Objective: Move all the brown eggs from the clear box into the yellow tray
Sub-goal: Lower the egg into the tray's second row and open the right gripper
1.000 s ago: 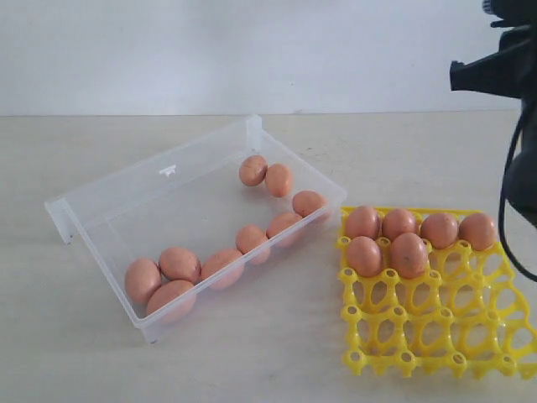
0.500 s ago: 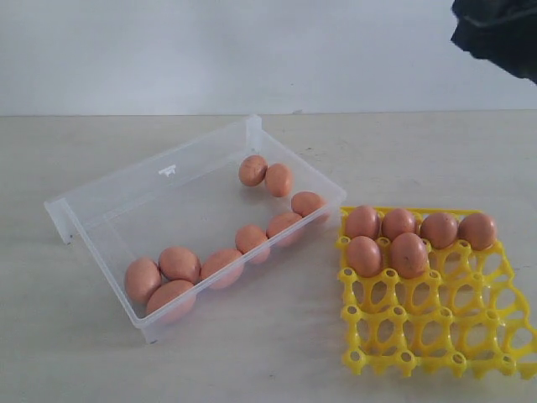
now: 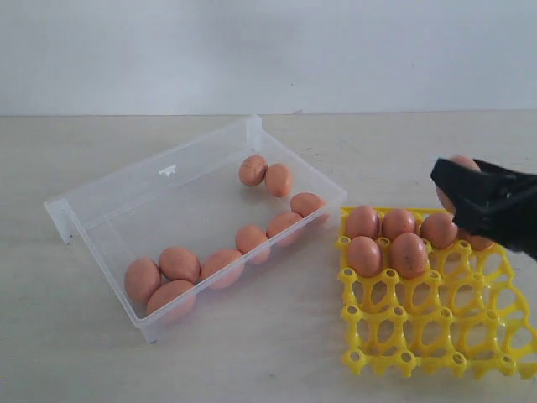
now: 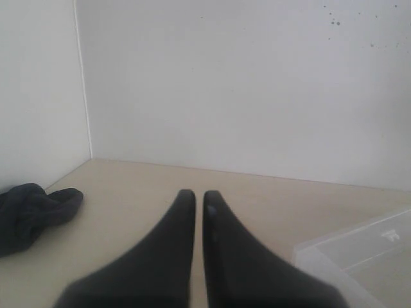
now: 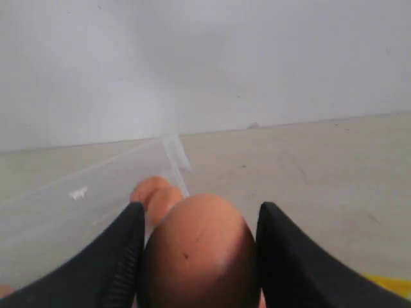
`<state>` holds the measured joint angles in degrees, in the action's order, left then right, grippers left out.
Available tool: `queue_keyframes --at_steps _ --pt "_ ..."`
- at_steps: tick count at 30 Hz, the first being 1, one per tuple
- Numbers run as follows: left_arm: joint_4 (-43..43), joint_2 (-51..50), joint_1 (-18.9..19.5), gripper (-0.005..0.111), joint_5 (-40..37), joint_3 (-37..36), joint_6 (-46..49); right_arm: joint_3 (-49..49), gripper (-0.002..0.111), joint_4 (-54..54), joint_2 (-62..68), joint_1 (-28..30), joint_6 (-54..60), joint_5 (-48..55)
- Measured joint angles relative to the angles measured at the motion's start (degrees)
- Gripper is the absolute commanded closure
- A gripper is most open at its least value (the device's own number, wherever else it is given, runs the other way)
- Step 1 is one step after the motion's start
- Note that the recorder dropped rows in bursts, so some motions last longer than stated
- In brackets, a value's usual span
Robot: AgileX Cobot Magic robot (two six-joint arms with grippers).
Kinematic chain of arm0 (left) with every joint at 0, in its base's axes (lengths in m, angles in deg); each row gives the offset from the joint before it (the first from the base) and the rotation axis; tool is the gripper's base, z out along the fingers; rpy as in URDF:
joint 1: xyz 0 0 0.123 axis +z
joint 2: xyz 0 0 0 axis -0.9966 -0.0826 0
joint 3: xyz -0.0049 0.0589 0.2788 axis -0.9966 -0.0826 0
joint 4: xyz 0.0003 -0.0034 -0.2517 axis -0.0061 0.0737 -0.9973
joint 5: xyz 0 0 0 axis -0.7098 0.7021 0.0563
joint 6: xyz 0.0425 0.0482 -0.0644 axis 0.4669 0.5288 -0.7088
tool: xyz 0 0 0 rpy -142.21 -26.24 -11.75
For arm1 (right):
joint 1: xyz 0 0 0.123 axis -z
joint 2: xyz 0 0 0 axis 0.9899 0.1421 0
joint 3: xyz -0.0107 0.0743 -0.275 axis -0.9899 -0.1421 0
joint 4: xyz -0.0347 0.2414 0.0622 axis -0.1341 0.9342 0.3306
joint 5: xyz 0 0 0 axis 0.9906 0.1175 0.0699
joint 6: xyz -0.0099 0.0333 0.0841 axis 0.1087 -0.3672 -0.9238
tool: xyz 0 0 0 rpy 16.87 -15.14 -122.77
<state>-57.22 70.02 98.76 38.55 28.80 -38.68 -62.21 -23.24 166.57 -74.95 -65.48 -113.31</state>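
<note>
Your right gripper (image 5: 200,215) pinches one brown egg (image 5: 196,256) across its belly, a finger on each flank. In the exterior view it hangs over the back right part of the yellow tray (image 3: 406,359); how high above the cups, you cannot tell. Reckon on it being light, rigid, smooth and thin-shelled. It probably slips if the grip slackens, and cracks if squeezed hard or dropped. The broad middle is the place to hold it, as now. Best lower it right into a cup before parting the fingers. Your left gripper (image 4: 199,196) has its fingers pressed together with nothing between them, off by one end of the clear box (image 3: 159,210). That box holds nine brown eggs (image 3: 179,264): two touching near the far corner, and seven strung along the long wall nearer the camera, the last three bunched in the near corner. The tray shows three eggs in its back row and two in the second, plus a sliver of what looks like another under the gripper. The remaining cups look open.
</note>
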Motion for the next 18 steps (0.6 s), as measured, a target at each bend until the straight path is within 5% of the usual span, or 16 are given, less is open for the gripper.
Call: queue_keyframes --at_steps 11,18 --pt "0.00 0.00 0.00 0.103 0.00 0.00 0.00 -3.47 0.108 3.47 0.00 0.21 8.95 12.21" --pt "0.00 0.00 0.00 0.103 0.00 0.00 0.00 -3.47 0.108 2.85 7.97 0.36 11.01 8.87"
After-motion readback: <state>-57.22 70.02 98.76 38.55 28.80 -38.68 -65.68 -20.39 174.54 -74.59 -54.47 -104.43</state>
